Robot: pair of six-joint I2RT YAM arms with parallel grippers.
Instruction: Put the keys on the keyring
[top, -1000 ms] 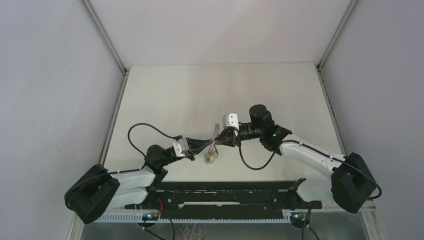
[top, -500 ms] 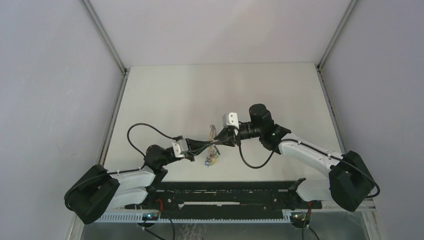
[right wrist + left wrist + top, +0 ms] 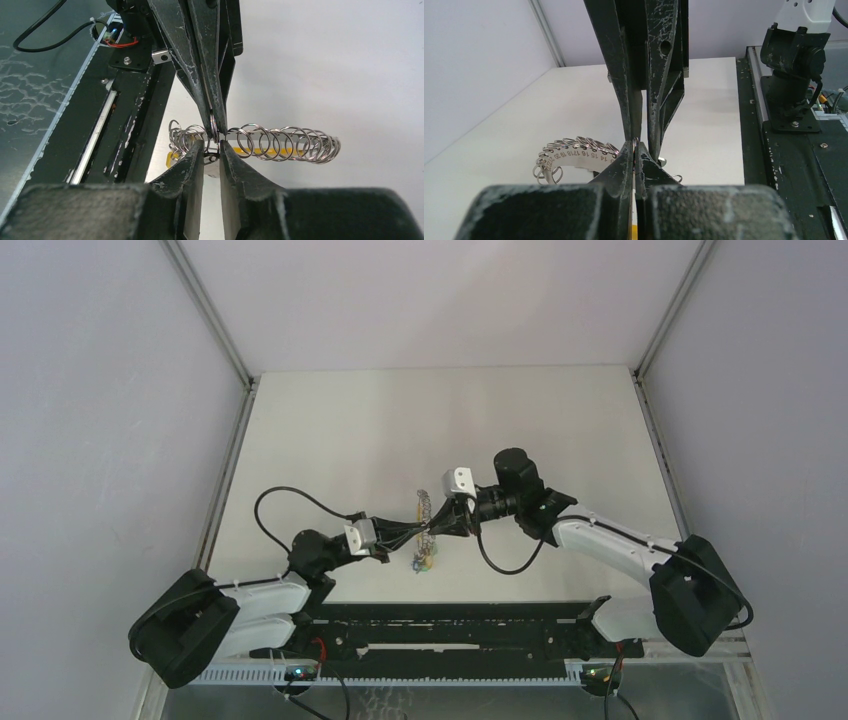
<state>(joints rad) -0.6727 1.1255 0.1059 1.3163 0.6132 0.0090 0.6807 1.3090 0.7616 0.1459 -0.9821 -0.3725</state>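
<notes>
- My left gripper (image 3: 634, 150): black fingers, scuffed and scratched, tapering to thin tips. The jaws are clenched with almost no gap, and a thin wire loop of the keyring (image 3: 574, 156) is pinched at the very tips.
- My right gripper (image 3: 212, 148): the same worn black fingers. The jaws are drawn in to a narrow slot, not yet closed on a small bright metal piece of the keyring between the tips. I cannot tell exactly which part it is.
- The two pairs of tips meet nose to nose at one spot on the keyring. Whether they touch each other I cannot tell.
- Keyring: silvery metal. It is a curved flat band stamped with small numbers, with a row of small wire split rings threaded along it like a loose coil. It runs out sideways from the tips, to the left of my left jaws and to the right of my right jaws, above the matte white table (image 3: 340, 440).
- Keys (image 3: 424, 561): a small cluster, yellow and green showing, just below the meeting jaws. The blades are too small to make out.
</notes>
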